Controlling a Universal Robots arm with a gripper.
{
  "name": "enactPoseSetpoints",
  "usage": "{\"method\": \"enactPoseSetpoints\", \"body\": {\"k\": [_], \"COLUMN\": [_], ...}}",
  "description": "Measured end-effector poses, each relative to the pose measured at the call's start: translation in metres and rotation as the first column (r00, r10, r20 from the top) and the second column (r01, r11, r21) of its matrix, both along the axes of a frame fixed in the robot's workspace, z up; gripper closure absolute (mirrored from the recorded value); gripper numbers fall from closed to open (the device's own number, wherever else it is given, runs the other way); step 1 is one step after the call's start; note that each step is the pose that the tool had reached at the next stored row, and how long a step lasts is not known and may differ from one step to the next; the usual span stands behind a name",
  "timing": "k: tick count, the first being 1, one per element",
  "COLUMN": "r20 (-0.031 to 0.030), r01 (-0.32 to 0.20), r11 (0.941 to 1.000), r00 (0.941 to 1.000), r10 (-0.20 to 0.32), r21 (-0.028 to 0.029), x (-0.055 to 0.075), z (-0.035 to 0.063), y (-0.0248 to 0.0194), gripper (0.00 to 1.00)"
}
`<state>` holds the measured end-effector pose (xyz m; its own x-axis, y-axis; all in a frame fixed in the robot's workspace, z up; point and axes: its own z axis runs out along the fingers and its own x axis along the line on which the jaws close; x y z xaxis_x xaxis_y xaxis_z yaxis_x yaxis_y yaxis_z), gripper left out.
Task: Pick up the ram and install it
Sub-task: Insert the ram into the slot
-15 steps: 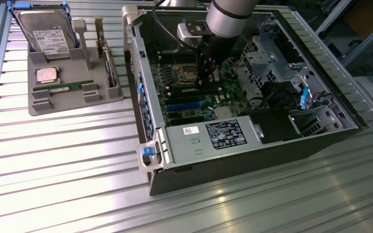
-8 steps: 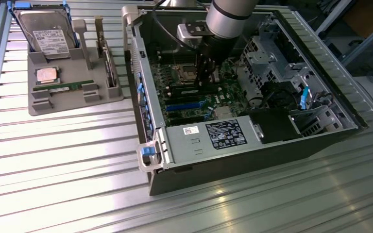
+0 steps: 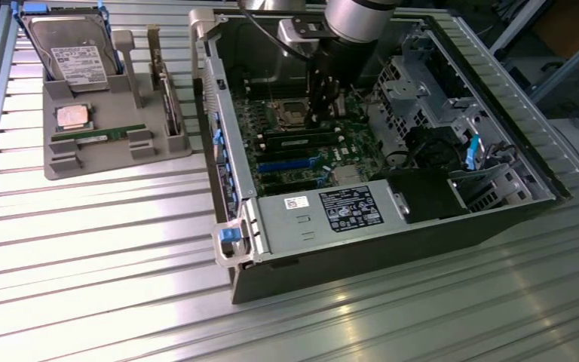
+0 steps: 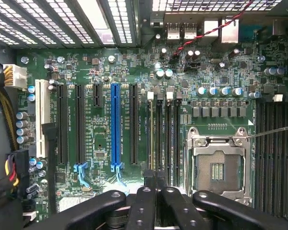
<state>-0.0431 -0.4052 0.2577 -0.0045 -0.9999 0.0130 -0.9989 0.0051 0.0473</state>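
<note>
The ram is standing up thin in one of the long slots on the green board inside the open computer case. The gripper is not holding it. Another ram stick is lying in the gray tray on the tabletop.

The ram is a thin stick seen edge-on, upright in one of the motherboard's memory slots inside the open computer case. In the wrist view its edge runs as a narrow dark strip along those slots. A second, alike green stick lies in the grey holder.
</note>
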Motion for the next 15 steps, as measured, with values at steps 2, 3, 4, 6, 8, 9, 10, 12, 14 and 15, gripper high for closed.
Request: {"method": "enactPoseSetpoints", "body": {"k": [2, 3, 4, 6, 8, 9, 10, 12, 14, 15], "r20": [-0.0047, -0.0072, -0.0099, -0.0197, -0.0258, -0.0274, -0.0282, -0.0295, -0.0295, -0.0295], "r01": [0.000, 0.000, 0.000, 0.000, 0.000, 0.000, 0.000, -0.001, 0.000, 0.000], "r11": [1.0000, 1.0000, 1.0000, 1.0000, 1.0000, 1.0000, 1.0000, 1.0000, 1.0000, 1.0000], "r00": [1.0000, 1.0000, 1.0000, 0.9998, 0.9997, 0.9996, 0.9996, 0.9996, 0.9996, 0.9996], "r10": [0.000, 0.000, 0.000, 0.000, 0.000, 0.000, 0.000, 0.001, 0.000, 0.000], "r21": [0.0001, 0.0001, 0.0000, 0.0000, -0.0001, 0.0000, 0.0000, 0.0000, 0.0002, 0.0000], "x": [0.008, 0.012, 0.017, 0.036, 0.052, 0.057, 0.059, 0.070, 0.073, 0.073], "z": [-0.0001, -0.0002, -0.0002, -0.0002, -0.0002, -0.0002, -0.0003, 0.0000, 0.0070, 0.0107], "y": [-0.0005, -0.0007, -0.0009, -0.0018, -0.0024, -0.0026, -0.0028, -0.0029, -0.0029, -0.0029], "gripper": [0.90, 0.90, 0.90, 0.90, 0.90, 0.90, 0.90, 0.90, 0.90, 0.90]}}
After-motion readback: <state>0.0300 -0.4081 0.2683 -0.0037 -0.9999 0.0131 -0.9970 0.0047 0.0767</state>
